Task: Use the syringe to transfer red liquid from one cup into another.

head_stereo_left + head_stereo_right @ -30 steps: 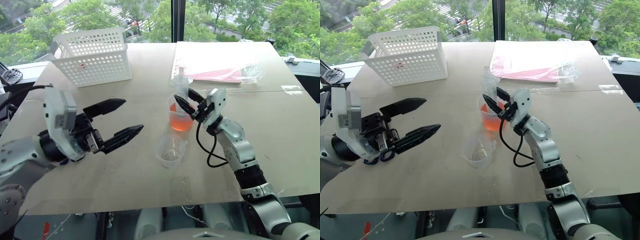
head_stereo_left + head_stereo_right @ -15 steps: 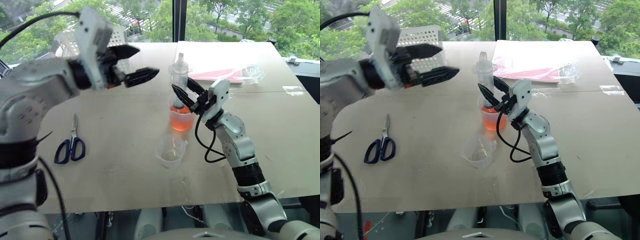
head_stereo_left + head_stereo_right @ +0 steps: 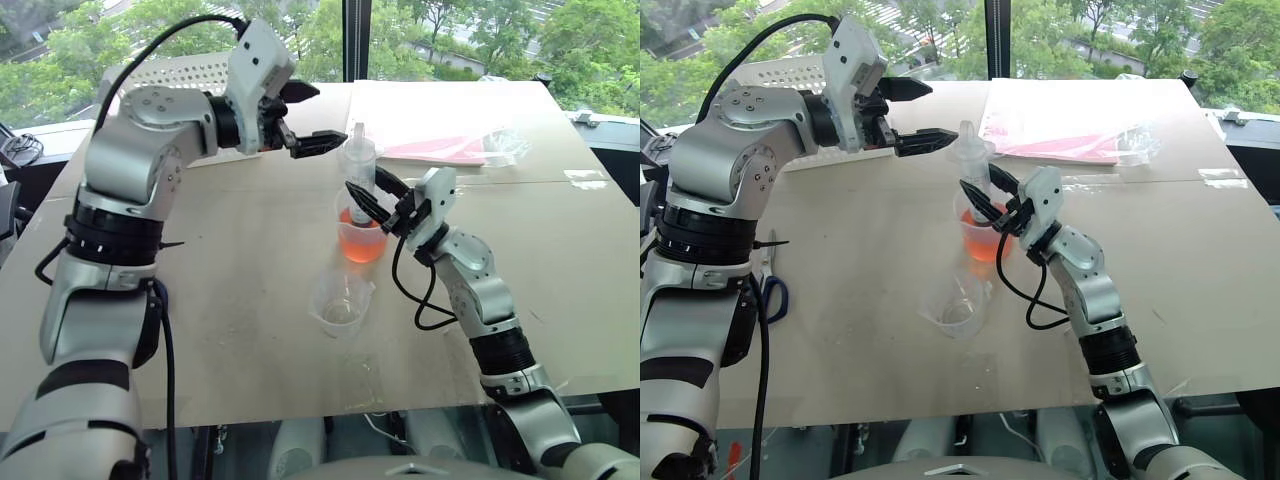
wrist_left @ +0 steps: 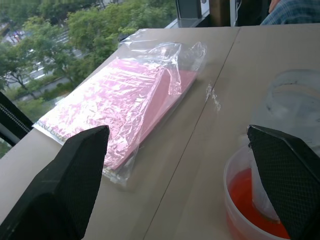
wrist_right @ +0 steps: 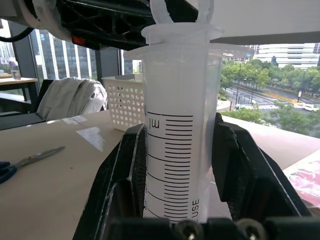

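Observation:
The clear syringe (image 3: pixel 360 160) stands upright in the taller cup (image 3: pixel 362 240), its lower end down in the red liquid (image 4: pixel 245 200). My right gripper (image 3: pixel 366 190) is shut on the syringe barrel (image 5: pixel 175 150) just above the cup rim. Raised beside the syringe's top, on its left, is my left gripper (image 3: pixel 330 113), open and touching nothing. Its two fingers (image 4: pixel 65 185) stand wide apart. The shorter cup (image 3: pixel 342 302) sits nearer me, apart from both grippers, and looks empty.
A white perforated basket (image 3: pixel 180 75) stands at the back left behind my left arm. A pink packet in clear plastic (image 3: pixel 440 150) lies at the back right. Blue-handled scissors (image 3: pixel 772 295) lie on the table to the left.
My left arm has swung from the front left forward and right to the syringe's top, its gripper still open. The right gripper and syringe have kept still.

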`<act>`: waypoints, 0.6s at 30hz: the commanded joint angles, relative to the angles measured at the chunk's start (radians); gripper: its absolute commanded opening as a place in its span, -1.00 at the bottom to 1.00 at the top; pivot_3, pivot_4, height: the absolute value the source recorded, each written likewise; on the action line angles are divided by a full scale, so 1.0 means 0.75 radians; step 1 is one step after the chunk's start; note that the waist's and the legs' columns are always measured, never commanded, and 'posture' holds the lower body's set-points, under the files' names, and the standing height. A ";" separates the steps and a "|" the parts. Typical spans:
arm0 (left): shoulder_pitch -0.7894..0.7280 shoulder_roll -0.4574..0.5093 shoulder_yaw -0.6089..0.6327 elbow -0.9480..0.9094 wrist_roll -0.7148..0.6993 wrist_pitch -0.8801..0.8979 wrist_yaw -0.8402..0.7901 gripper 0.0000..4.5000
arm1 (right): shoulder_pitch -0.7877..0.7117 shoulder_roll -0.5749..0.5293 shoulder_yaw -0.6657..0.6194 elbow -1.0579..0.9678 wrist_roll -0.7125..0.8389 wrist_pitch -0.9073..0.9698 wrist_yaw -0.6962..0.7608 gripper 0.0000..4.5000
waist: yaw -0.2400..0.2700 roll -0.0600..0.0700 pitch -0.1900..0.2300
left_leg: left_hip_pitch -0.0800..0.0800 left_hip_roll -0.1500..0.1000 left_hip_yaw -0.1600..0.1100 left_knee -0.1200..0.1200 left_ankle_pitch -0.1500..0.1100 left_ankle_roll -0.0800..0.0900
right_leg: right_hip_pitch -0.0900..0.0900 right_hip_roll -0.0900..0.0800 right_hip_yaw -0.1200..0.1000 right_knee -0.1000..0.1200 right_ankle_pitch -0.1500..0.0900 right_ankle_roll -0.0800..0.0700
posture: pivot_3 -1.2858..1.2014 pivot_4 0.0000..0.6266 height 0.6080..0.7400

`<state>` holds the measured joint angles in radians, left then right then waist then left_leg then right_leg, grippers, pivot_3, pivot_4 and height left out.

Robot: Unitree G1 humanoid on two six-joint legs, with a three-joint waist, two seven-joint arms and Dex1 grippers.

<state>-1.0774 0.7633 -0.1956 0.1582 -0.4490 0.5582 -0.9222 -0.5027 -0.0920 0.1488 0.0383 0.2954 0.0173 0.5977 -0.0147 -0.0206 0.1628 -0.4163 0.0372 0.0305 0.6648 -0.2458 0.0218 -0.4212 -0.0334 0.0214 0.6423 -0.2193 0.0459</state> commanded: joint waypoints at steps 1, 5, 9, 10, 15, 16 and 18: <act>-0.051 -0.032 0.049 0.010 0.043 -0.049 -0.053 1.00 | -0.012 -0.001 -0.010 -0.024 0.001 -0.022 0.017 -0.36 | 0.001 0.000 0.000 | 0.000 0.000 0.000 0.000 0.000 0.000 | 0.000 0.000 0.000 0.000 0.000 0.000 | 0.03 -0.52 1.00; -0.052 -0.082 0.055 0.003 0.069 -0.060 -0.087 1.00 | -0.011 -0.001 -0.010 -0.020 0.001 -0.018 0.026 -0.36 | 0.000 0.000 0.000 | 0.000 0.000 0.000 0.000 0.000 0.000 | 0.000 0.000 0.000 0.001 0.000 0.000 | 0.03 -0.52 1.00; -0.070 -0.137 0.070 0.020 0.100 -0.082 -0.106 1.00 | -0.017 0.002 -0.008 -0.016 0.008 -0.007 0.032 -0.36 | 0.000 0.000 0.000 | 0.000 0.000 0.000 0.000 0.000 0.000 | 0.000 0.000 0.000 0.001 0.000 0.000 | 0.03 -0.52 1.00; -0.074 -0.141 0.073 0.021 0.103 -0.081 -0.120 1.00 | -0.021 0.006 -0.015 -0.017 0.016 0.005 0.027 -0.36 | 0.000 0.000 0.000 | 0.000 0.000 0.000 0.000 0.000 0.000 | 0.000 0.000 0.000 0.001 0.000 0.000 | 0.03 -0.52 1.00; -0.067 -0.132 0.083 0.012 0.100 -0.070 -0.198 1.00 | -0.032 0.012 -0.034 -0.021 0.038 0.041 0.017 -0.36 | -0.002 0.000 0.000 | 0.000 0.000 0.000 0.000 0.000 0.000 | 0.000 0.000 0.000 0.001 0.000 0.000 | 0.03 -0.52 1.00; -0.066 -0.132 0.086 0.011 0.103 -0.072 -0.210 1.00 | -0.035 0.010 -0.034 -0.022 0.037 0.046 0.021 -0.36 | -0.002 0.000 0.000 | 0.000 0.000 0.000 0.000 0.000 0.000 | 0.000 0.000 0.000 0.001 0.000 0.000 | 0.03 -0.52 1.00; -0.068 -0.136 0.100 0.012 0.099 -0.070 -0.231 1.00 | -0.035 0.008 -0.033 -0.026 0.041 0.058 0.026 -0.36 | -0.002 0.000 0.000 | 0.000 0.000 0.000 0.000 0.000 0.000 | 0.000 0.000 0.000 0.001 0.000 0.000 | 0.03 -0.52 1.00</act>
<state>-1.0963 0.6602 -0.1578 0.1985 -0.3579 0.5166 -1.0754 -0.5051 -0.0907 0.1347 0.0493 0.3153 0.0598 0.6107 -0.0159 -0.0207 0.1628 -0.4163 0.0372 0.0304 0.6652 -0.2457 0.0218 -0.4212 -0.0334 0.0215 0.6432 -0.2192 0.0460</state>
